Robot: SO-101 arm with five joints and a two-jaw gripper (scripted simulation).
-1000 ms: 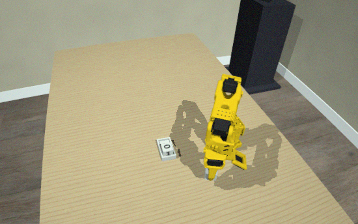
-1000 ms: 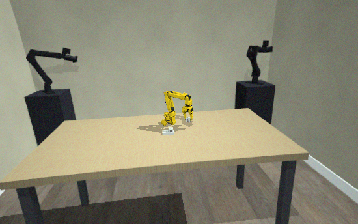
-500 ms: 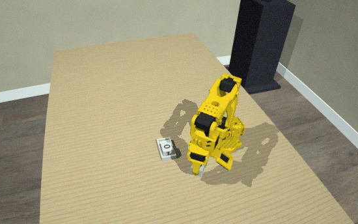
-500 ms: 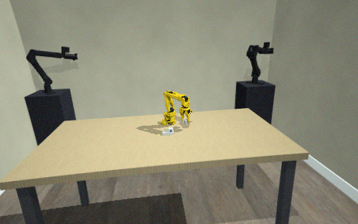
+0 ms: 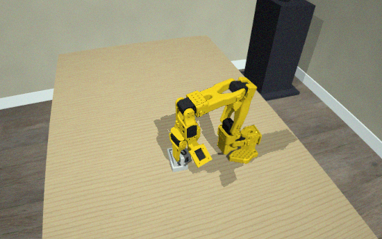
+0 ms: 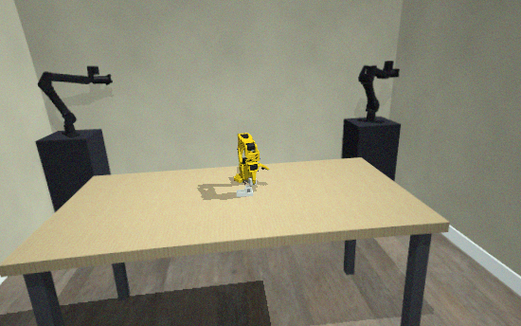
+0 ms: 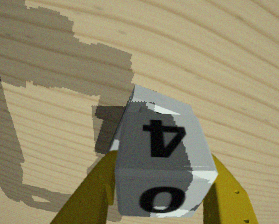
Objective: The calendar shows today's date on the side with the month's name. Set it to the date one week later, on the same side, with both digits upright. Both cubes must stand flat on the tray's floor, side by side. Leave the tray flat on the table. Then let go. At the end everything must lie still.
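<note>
My gripper (image 7: 162, 172) is shut on a light grey cube (image 7: 132, 160) (image 6: 250, 182). In the wrist view the cube shows a black 4, upside down, and a 0 on the face below it; the yellow fingers are on its left and right. The white tray (image 5: 179, 169) (image 6: 242, 194) lies on the table under the gripper. In the exterior view the held cube is a little above and behind the tray. Another cube (image 6: 249, 190) is at the tray's right part; its digit is too small to read. The month's name cannot be made out. Fingers partly hide the tray in the top view.
The yellow arm's base (image 5: 244, 155) stands on the wooden table (image 5: 118, 194), to the right of the tray in the top view. Dark pedestals (image 6: 73, 158) (image 6: 371, 137) with black arms stand beyond the table. The arm's shadow falls around the tray.
</note>
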